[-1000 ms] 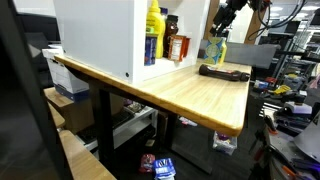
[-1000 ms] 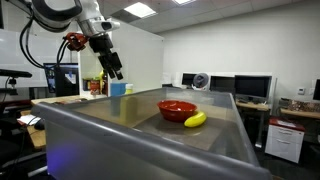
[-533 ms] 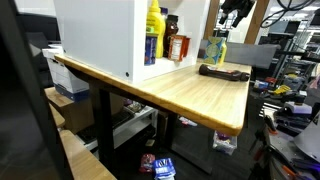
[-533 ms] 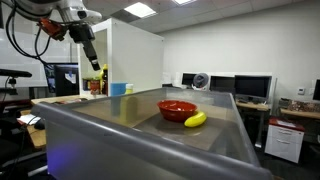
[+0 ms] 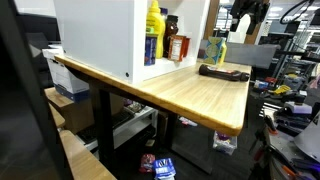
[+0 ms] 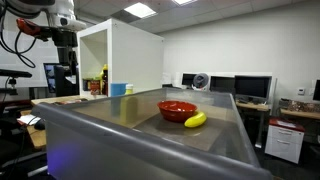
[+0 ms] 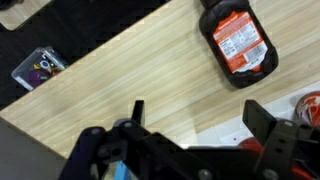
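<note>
Your black gripper (image 6: 68,82) has let go and moved away, jaws wide and empty. The light blue plastic cup (image 6: 118,89) stands released on the wooden table (image 5: 200,95); placing looks finished.

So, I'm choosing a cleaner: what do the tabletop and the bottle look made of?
Tabletop: wood, pale and matte, likely butcher block; parallel strips with grain show.
Bottle: probably plastic, dark and glossy, with a red printed label; glass can't be ruled out.

Bottle label (image 7: 240,45) too blurred, no text readable anywhere
</note>
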Motion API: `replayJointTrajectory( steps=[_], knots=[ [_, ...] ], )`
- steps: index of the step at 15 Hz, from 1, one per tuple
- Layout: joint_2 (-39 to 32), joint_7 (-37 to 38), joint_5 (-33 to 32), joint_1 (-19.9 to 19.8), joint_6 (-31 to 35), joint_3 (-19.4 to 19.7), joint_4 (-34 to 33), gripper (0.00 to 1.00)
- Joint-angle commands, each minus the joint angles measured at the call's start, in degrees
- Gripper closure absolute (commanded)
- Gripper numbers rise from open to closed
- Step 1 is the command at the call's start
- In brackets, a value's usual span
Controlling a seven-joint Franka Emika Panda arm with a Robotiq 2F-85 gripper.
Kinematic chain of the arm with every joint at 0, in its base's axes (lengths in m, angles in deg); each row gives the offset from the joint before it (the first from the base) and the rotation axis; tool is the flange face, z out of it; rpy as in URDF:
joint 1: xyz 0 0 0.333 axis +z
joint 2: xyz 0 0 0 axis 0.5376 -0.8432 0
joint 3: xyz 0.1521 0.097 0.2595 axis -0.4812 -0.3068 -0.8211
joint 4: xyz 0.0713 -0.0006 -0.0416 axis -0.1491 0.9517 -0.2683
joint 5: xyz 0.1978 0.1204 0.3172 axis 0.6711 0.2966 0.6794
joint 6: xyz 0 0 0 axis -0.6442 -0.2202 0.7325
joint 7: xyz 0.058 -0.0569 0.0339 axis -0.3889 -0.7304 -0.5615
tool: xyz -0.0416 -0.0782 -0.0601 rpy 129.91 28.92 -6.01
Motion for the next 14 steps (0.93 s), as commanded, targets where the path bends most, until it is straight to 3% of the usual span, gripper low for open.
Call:
replayJointTrajectory(
  steps=[1, 6, 14],
  knots=[
    [-6.0, -2.7, 3.1, 3.7, 0.0, -0.9, 0.9, 0.00],
    [-13.5, -8.8, 4.4, 9.6, 0.6, -1.1, 2.3, 0.00],
    [-17.0, -23.0, 4.4, 13.7, 2.1, 1.9, 3.2, 0.00]
  ],
)
